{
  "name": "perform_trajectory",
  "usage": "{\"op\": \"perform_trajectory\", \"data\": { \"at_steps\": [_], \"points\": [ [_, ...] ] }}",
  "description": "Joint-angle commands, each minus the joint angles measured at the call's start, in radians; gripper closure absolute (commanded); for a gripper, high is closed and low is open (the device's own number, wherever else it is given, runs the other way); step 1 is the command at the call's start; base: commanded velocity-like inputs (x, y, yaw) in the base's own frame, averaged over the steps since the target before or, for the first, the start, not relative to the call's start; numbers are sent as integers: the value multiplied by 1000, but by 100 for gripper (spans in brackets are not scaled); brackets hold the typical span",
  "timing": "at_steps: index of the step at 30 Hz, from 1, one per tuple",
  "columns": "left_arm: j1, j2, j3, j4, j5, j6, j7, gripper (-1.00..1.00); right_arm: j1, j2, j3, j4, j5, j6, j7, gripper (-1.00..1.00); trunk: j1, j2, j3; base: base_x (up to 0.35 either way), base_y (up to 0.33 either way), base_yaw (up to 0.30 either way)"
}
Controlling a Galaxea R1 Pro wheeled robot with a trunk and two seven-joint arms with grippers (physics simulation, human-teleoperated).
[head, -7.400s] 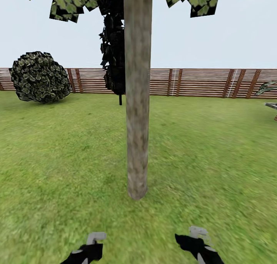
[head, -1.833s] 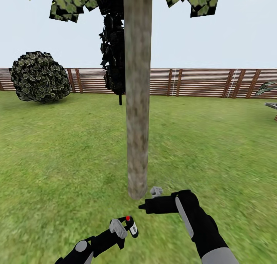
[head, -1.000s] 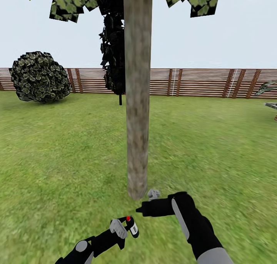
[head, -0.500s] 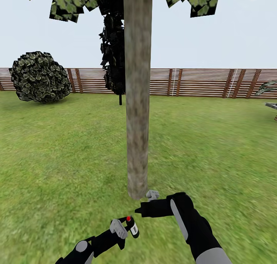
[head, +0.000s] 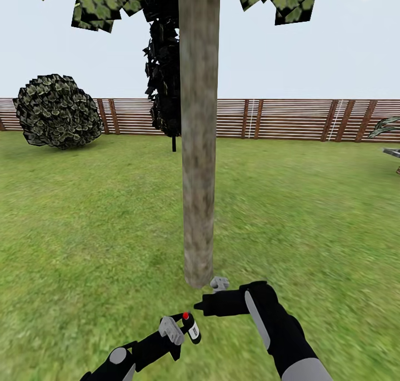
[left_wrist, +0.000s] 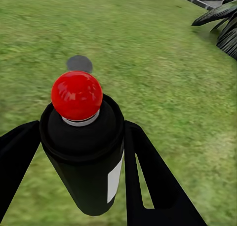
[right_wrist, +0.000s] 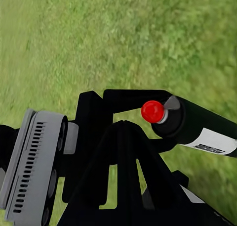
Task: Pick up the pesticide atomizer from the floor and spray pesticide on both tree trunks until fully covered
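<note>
The pick-up looks done. The left gripper (head: 186, 326) is clamped on the pesticide atomizer (head: 190, 326), a small black cylindrical can with a round red knob on top and a white label on its side. In the left wrist view the can (left_wrist: 85, 157) stands between the two black fingers (left_wrist: 148, 171), which press against its sides, with the red knob up and lawn beyond.

The spraying appears barely begun or not begun. The thick, straight, mottled grey-brown tree trunk (head: 198, 131) rises from the grass just ahead of both arms, and no white specks can be told on its bark at this size. The can is held low, near the foot of the trunk, just short of it.

The right gripper (head: 220, 284) sits beside the base of the trunk, just above the atomizer. In the right wrist view its dark fingers (right_wrist: 126, 152) look drawn together with nothing between them, and the can (right_wrist: 195, 128) lies beyond them.

By count: one broad trunk close by, so the second tree remains to be reached; one atomizer; two grippers. Farther off stand one near-black conifer (head: 164, 64), one round mottled bush (head: 55, 111) towards the lawn's far left edge, and the brown slatted wooden fence (head: 289, 119) along the far edge of the green grass lawn (head: 83, 225).
</note>
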Motion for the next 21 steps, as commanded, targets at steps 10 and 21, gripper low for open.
{"op": "perform_trajectory", "data": {
  "at_steps": [10, 21],
  "points": [
    [-1, 1, -4, 1, 10, -2, -3, 100, -1, 1, 1, 2, -6, 5, -3, 100, 1, -2, -2, 0, 0, 0],
    [-1, 1, -4, 1, 10, -2, -23, 100, -1, 1, 1, 10, -6, 5, -3, 100, 1, -2, -2, 0, 0, 0]
  ]
}}
